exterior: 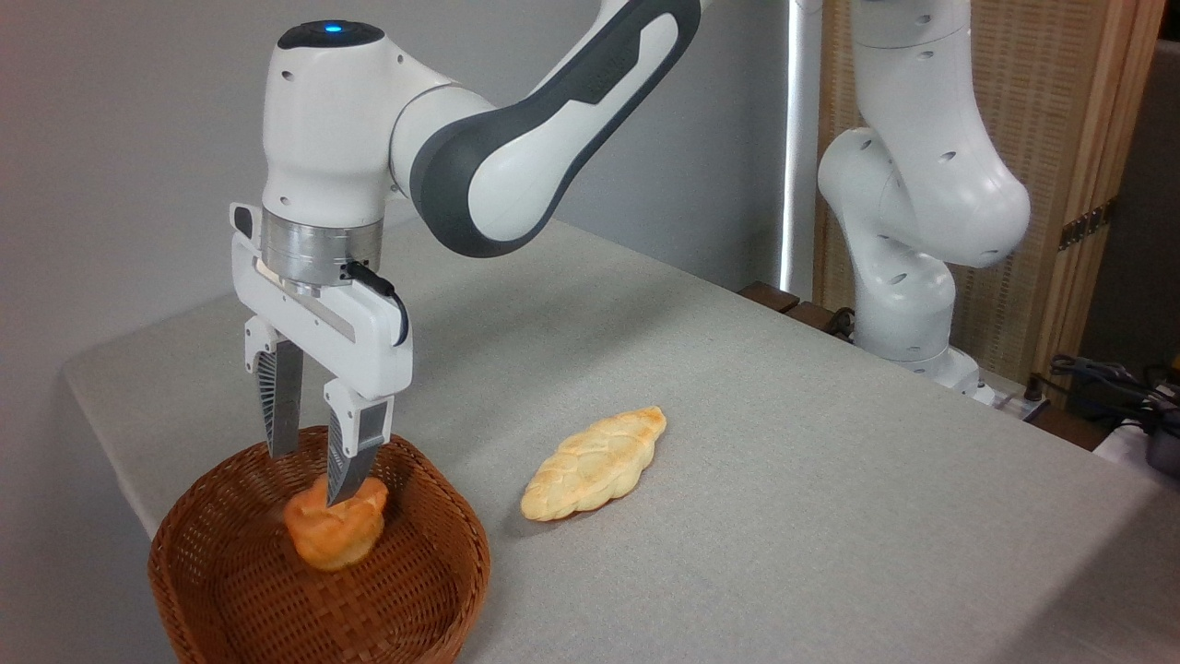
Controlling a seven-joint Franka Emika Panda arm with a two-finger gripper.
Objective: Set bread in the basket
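end effector: open at bread top, inside basket | bread: looks light, soft, crushable | best hold: gently across knotted crown

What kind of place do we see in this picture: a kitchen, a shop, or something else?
Most likely a robot lab or test room, not a kitchen. A white robot arm is mounted at a table with a plain grey cover, loose cables lie at the right edge, and the only food is two pieces of bread.
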